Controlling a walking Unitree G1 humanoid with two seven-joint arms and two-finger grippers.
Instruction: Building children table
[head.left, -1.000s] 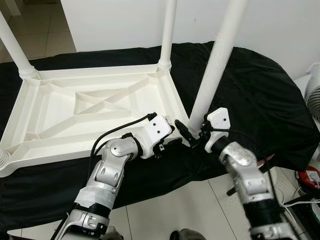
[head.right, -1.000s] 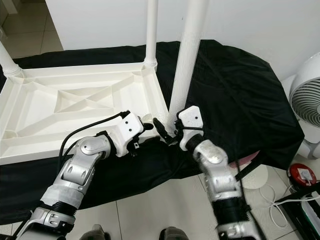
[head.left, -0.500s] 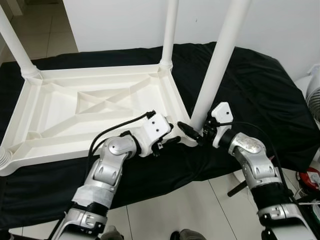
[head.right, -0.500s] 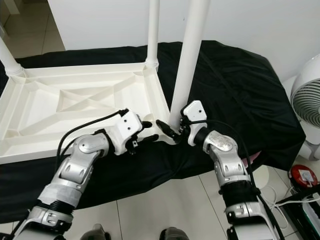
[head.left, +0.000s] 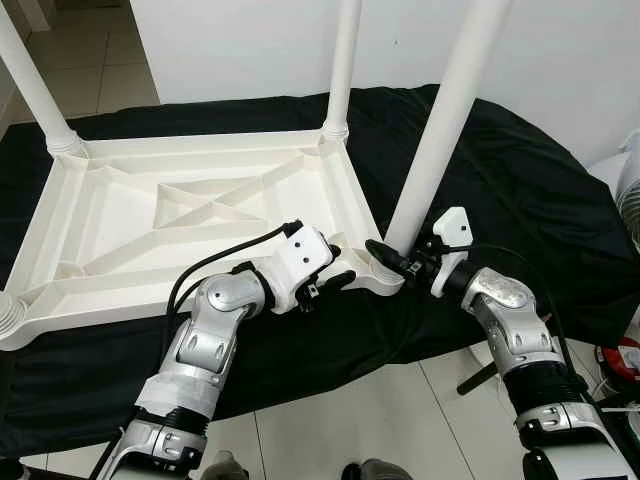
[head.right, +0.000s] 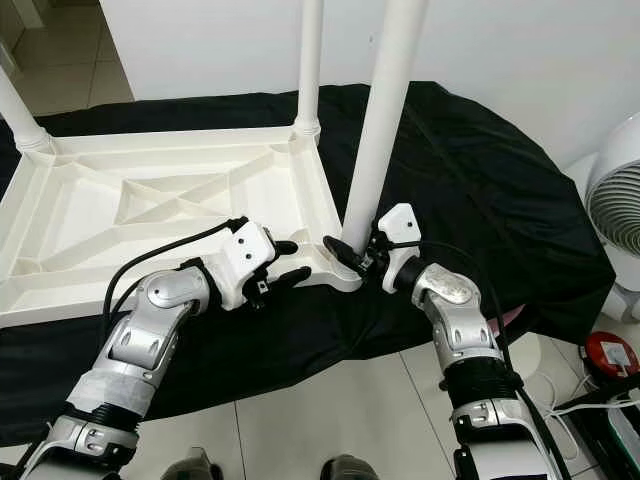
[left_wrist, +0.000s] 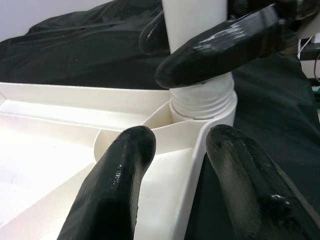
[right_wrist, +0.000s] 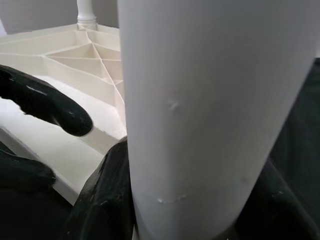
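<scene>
Since a second ago the right arm has swung outward, its elbow lower and further right, while its gripper has stayed at the foot of the near leg; the left gripper has shifted slightly left along the table rim.

Nearest, the left gripper (head.left: 335, 277) straddles the near rim of the table (head.left: 120, 290), fingers (left_wrist: 117, 185) spread, one inside the rim and one outside, just short of the corner socket. Beside it the right gripper (head.left: 392, 262) is closed round the base of the leg (head.left: 440, 125), one black finger on each side of the white tube, just above its ribbed thread.

The table is white plastic, lying upside down on a black cloth (head.left: 500, 190), its underside showing crossed stiffening ribs. The leg stands upright in the near right corner. Beyond, a second leg (head.left: 343, 65) rises from the far right corner and a third (head.left: 30, 85) from the far left. A fan (head.right: 615, 200) stands at the right, by the cloth's edge.
</scene>
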